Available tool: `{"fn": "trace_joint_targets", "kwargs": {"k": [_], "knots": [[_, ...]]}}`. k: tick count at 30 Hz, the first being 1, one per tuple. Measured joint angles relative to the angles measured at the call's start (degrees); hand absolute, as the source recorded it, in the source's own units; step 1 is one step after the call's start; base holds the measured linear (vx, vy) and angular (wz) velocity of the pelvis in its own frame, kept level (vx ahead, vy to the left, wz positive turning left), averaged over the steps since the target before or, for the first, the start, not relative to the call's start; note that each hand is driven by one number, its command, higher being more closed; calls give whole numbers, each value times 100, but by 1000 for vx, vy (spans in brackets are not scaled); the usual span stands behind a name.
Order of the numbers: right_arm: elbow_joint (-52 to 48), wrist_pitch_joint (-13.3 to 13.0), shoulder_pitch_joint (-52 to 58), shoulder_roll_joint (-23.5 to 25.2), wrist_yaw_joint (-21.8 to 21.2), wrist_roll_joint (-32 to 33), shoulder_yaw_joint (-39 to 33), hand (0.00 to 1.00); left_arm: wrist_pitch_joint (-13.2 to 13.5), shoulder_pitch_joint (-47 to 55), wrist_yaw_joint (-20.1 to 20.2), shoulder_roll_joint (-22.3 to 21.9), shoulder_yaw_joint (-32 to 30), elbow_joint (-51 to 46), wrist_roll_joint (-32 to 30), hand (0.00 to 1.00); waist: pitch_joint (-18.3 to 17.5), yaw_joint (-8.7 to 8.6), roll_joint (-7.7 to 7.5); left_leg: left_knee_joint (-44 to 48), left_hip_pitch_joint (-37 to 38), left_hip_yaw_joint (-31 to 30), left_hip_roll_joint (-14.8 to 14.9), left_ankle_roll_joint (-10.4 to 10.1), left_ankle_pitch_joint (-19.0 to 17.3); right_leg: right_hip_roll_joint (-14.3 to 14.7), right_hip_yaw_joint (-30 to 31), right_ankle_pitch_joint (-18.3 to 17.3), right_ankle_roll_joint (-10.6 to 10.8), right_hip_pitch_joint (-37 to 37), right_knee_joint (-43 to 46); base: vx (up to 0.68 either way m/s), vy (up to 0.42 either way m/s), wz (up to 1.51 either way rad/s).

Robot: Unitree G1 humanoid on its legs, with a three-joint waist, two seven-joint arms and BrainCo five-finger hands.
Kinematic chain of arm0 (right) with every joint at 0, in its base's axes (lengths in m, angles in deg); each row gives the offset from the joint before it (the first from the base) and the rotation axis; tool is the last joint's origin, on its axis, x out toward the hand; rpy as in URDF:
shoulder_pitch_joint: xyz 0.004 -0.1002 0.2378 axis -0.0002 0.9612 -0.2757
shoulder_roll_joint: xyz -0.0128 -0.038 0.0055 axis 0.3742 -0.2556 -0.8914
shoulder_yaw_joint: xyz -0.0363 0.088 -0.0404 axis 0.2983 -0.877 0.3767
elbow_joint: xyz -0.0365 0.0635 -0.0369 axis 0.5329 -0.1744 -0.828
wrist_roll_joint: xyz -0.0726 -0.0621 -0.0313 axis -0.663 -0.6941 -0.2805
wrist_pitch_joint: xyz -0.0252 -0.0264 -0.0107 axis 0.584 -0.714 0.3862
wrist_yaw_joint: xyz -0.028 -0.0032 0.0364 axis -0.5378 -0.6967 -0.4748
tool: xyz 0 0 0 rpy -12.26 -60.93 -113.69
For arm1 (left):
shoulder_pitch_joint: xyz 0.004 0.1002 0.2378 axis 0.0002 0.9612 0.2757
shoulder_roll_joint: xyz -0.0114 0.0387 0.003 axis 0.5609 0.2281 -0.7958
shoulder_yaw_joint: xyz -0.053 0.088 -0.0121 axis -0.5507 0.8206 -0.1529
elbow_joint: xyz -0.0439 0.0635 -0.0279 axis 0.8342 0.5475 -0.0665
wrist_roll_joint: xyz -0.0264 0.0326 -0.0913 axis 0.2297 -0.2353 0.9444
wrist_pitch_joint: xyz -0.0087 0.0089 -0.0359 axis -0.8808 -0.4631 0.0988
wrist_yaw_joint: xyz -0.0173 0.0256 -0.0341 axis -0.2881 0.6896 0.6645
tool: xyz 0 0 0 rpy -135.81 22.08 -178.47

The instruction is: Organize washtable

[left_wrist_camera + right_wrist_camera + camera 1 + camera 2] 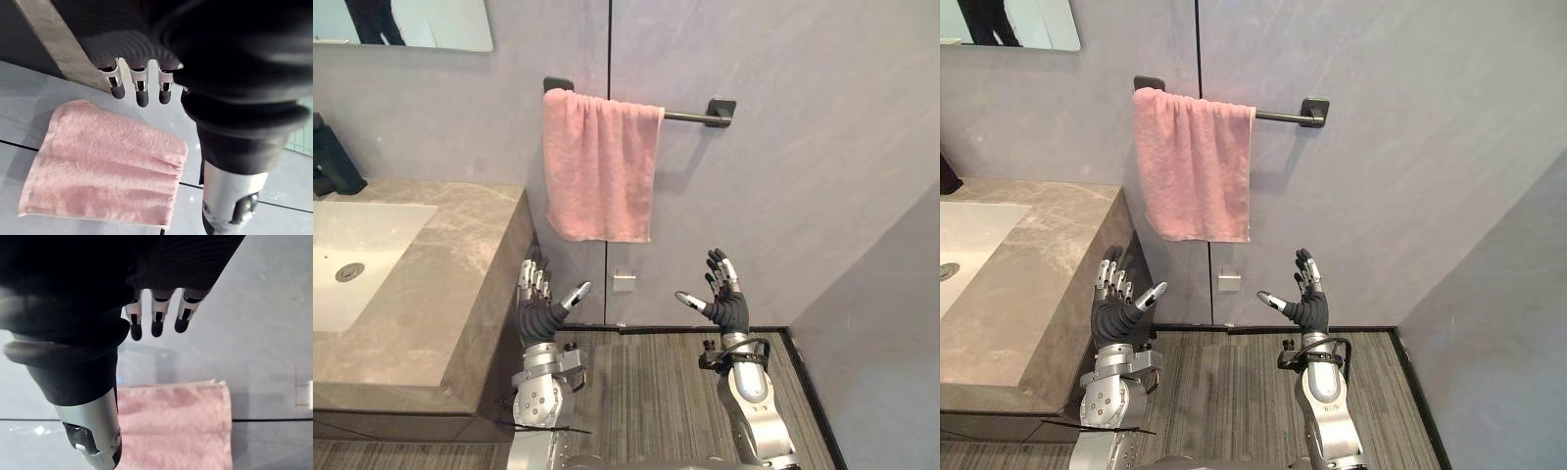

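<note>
The desk [460,264], a stone-topped washstand with a white sink [362,235] sunk in it and a dark tap [333,162] behind, stands against the outer side of my left hand [543,311], its end face just beside those fingers. The pink towel [599,166] comes next. It hangs over a dark rail [690,117] on the wall ahead, above both sets of fingers and apart from them. Its long axis drops straight down and it is gathered toward the rail's desk-side end, while the rail itself runs crosswise. The lower hem lies above and a little inward of my left fingers, so I judge that hand the nearer. My right hand [729,305] sits out past the towel's far edge, under bare rail. Both hands are raised with palms inward, fingers straight and spread, thumbs angled toward each other, holding nothing. A small pale plate [625,281] on the wall sits low between my thumbs.
</note>
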Motion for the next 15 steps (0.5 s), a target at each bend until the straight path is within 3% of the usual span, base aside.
{"fn": "trace_joint_targets", "kwargs": {"k": [2, 4, 5, 7, 9, 10, 11, 15], "knots": [[-2, -3, -1, 0, -11, 5, -6, 0, 3, -44, -114, -4, -75, -99, -303, 0, -12, -27, 51, -52, 89, -90, 162, -207, -122, 340, 1, 159, -55, -161, -1024, 334, -168, 27], [8, -4, 14, -2, -9, 3, -10, 0, 25, -113, -272, -16, -254, -163, -668, 0, -33, -175, 18, -101, 266, -330, 219, -433, -261, 513, 238, 780, -201, -126, -1549, 367, -225, 64], [14, -4, 60, -23, -10, 3, -44, 0, 26, -136, -351, -22, -297, -159, -827, 0, -76, -272, 160, -188, 447, -558, 408, -565, -344, 674, 99, 832, -439, 45, -1488, 514, -251, 76], [4, -13, 72, -24, -13, 7, -47, 0, 46, -156, -391, -32, -447, -294, -1031, 0, -185, -310, 185, 52, 411, -722, 548, -787, -207, 773, -171, 598, -606, 178, -1409, 577, -263, 57], [3, -13, 122, -150, -12, 15, -33, 0, 42, -160, -477, -36, -585, -375, -1116, 0, -112, -280, 301, 1654, -237, -838, 618, -1000, 214, 912, -208, 532, -716, 686, -1775, 563, -238, 22], [-6, -18, 119, -173, 14, 17, -41, 0, 46, -124, -554, -41, -712, -530, -1152, 0, -83, -154, 333, 2535, -564, -659, 716, -971, 203, 1021, -116, 531, -718, 1186, -2175, 354, -98, -9], [-7, -28, 105, -173, 35, 17, -38, 0, 49, -115, -594, -41, -758, -614, -1156, 0, -70, -139, 318, 2733, -683, -558, 753, -955, 188, 1036, -103, 526, -726, 1360, -2298, 429, -92, -15], [-28, -146, 88, -153, 68, 23, -49, 0, 90, -32, -768, -52, -1180, -957, -1281, 0, -67, -79, 326, 2520, -1539, 50, 1102, -808, 97, 987, -66, 524, -726, 1950, -2764, 324, 3, -12]]}}
